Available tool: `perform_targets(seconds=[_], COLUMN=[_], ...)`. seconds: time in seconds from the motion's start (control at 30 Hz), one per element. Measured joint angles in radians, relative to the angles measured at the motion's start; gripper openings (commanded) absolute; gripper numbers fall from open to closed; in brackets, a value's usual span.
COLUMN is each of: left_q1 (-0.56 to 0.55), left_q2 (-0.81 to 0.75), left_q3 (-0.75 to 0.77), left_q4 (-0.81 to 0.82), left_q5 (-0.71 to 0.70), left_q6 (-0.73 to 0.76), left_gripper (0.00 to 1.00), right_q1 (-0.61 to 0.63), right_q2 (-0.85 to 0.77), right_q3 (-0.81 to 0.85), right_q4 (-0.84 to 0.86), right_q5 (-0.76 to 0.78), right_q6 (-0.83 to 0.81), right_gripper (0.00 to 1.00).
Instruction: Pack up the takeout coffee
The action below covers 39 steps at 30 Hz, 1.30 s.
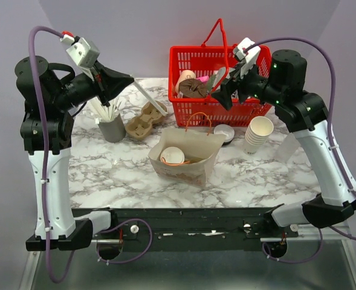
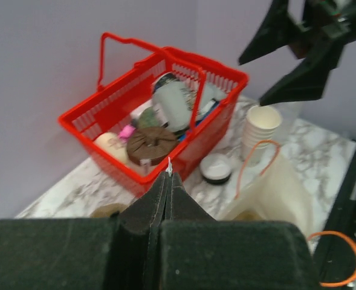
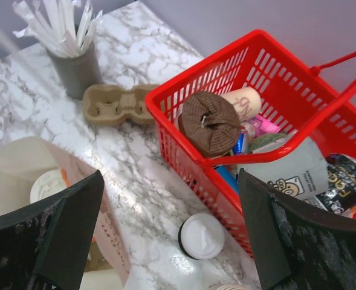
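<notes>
The takeout coffee [image 1: 172, 156], a small white cup with a round white lid, stands inside the open brown paper bag [image 1: 193, 145] at mid-table. The right wrist view shows its lid [image 3: 46, 185] in the bag's mouth. My left gripper [image 1: 131, 80] hangs high over the back left of the table, shut on a thin white wrapped straw [image 1: 150, 98] that slants down toward the basket. Much of the straw's length [image 2: 168, 163] pokes out between the closed fingers. My right gripper [image 1: 225, 92] hovers wide open over the red basket's front wall, holding nothing.
A red basket [image 1: 214, 115] of groceries stands at the back. In front of it lie a short stack of lids [image 1: 224, 133] and a tall stack of lidless cups [image 1: 259, 133]. A cardboard cup carrier [image 1: 142, 119] and a grey holder of straws [image 1: 111, 125] stand at left.
</notes>
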Motion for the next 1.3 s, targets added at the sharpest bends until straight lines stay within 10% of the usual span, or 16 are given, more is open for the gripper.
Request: perform_targets(seconds=[0.67, 0.87, 1.3], left_q1=[-0.323, -0.409, -0.427], left_q2=[-0.032, 0.011, 0.270], left_q3=[-0.115, -0.199, 0.130], left_q4=[0.060, 0.076, 0.040], left_q5=[0.153, 0.133, 0.018], left_q6=[-0.129, -0.121, -0.060], left_gripper=[0.00, 0.51, 0.89], right_q1=[-0.013, -0.013, -0.013], right_q2=[-0.038, -0.052, 0.023], right_q3=[-0.010, -0.034, 0.085], right_q4=[0.135, 0.138, -0.014], right_q5=[0.180, 0.198, 0.299], right_q6=[0.005, -0.004, 0.086], right_gripper=[1.00, 1.00, 1.00])
